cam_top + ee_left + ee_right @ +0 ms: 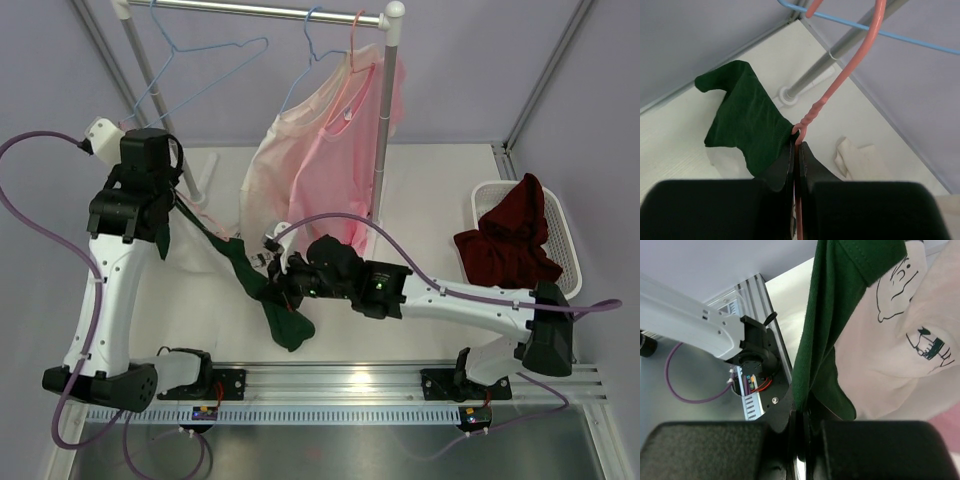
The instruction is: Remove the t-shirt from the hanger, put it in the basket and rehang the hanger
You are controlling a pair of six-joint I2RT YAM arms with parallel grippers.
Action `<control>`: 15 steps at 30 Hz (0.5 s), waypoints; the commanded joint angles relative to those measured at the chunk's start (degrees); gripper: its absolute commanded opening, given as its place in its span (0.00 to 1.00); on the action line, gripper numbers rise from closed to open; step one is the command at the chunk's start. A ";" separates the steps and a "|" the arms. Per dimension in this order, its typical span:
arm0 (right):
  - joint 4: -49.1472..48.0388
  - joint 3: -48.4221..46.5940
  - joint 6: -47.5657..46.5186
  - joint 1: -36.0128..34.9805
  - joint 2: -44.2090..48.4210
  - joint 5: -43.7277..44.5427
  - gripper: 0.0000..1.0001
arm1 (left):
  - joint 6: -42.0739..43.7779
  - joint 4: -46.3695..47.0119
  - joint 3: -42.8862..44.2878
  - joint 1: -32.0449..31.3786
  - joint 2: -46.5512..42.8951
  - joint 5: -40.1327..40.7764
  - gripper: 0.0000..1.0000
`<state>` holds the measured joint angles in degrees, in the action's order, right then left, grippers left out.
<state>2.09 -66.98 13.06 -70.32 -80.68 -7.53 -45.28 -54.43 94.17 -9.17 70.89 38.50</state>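
The left gripper (796, 145) is clamping fully closed on the twisted wire neck of the salmon-coloured hanger (810, 116), holding it up over the left part of the table (440, 180). The right gripper (801, 412) is pinching a fold of the green t-shirt (285, 320) between jaws that are all but closed. The shirt is stretching in a band from the hanger on the left down to the right gripper near the middle of the table, with a loose tail drooping towards the near edge. In the left wrist view one bunched part of it is hanging from the hanger just beside the fingers. The shirt looks light, soft and limp, so it is likely to sag, twist and stretch rather than slide off cleanly, and the knit may snag on the hanger's wire end. The edge fold that the right gripper is gripping seems a sound hold, since a doubled hem is less likely to slip than a single layer. The hanger is thin and springy, and is best held at its stiffer neck. Far behind, pink shirts (330, 150) are hanging on the clothes rack (380, 120), and a dark red garment (510, 240) is lying in the basket (572, 250) on the right.
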 commanded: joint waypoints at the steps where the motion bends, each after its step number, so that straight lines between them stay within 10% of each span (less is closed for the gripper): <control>1: 0.63 -6.92 -2.68 -0.95 -4.64 1.55 0.00 | -1.83 4.34 3.21 0.73 -4.44 -7.20 0.00; 15: -0.42 -17.22 -4.71 -0.43 -14.59 6.29 0.00 | 2.20 3.98 -4.16 0.91 -24.39 -38.66 0.00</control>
<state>3.01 -81.01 9.78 -70.54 -95.46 -3.55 -45.56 -53.95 91.90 -8.54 49.56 10.41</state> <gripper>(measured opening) 0.085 0.035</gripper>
